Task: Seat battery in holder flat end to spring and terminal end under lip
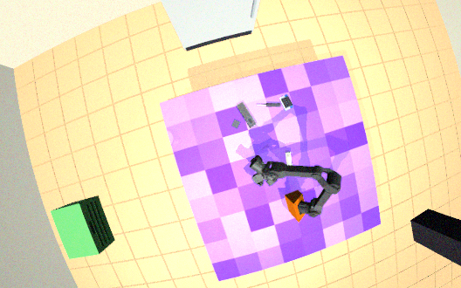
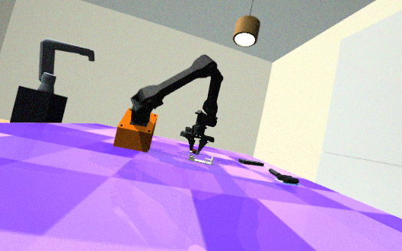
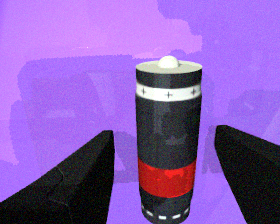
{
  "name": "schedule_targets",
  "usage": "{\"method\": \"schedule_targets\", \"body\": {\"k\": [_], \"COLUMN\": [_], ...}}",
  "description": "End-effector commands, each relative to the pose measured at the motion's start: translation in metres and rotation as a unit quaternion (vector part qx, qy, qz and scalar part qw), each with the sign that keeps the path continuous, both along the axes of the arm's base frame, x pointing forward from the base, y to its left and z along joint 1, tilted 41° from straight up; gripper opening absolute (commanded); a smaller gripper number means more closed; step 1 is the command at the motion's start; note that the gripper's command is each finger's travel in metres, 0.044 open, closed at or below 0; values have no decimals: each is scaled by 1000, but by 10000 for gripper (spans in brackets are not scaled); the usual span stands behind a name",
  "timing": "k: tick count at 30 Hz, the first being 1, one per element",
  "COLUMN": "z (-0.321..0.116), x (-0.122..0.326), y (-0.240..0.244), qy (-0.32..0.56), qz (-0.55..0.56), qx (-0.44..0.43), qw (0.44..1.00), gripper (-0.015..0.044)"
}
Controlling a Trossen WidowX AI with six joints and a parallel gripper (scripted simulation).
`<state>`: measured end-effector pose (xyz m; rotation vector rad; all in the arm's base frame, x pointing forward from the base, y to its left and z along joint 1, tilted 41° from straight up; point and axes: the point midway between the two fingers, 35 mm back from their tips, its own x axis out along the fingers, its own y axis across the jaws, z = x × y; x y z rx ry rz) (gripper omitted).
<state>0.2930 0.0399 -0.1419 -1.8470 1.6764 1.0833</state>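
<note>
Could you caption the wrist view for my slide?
Open gripper straddling the battery on the purple mat, not yet gripping.

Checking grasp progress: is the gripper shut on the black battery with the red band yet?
No, open. In the wrist view the gripper straddles the black red-banded battery, purple mat showing between it and each finger.

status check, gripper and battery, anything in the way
Gripper open, low, fingers straddling the battery, no contact. Battery lying on the mat, not in the holder. Nothing blocking the grasp.
</note>
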Motion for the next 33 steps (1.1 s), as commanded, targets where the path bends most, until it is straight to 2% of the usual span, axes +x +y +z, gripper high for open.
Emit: {"method": "schedule_targets", "body": {"k": [1, 3, 4, 11, 17, 21, 33], "z": [-1, -1, -1, 0, 36, 37, 93], "x": [0, 0, 0, 0, 1, 1, 7], "y": [-2, -2, -2, -1, 30, 31, -13], "qy": [0, 0, 0, 0, 0, 0, 118], "qz": [2, 2, 2, 2, 2, 2, 145], "qx": [-2, -2, -2, -2, -1, -1, 9], "qw": [1000, 1000, 1000, 1000, 1000, 1000, 982], "gripper": [134, 82, 77, 77, 77, 77, 77]}}
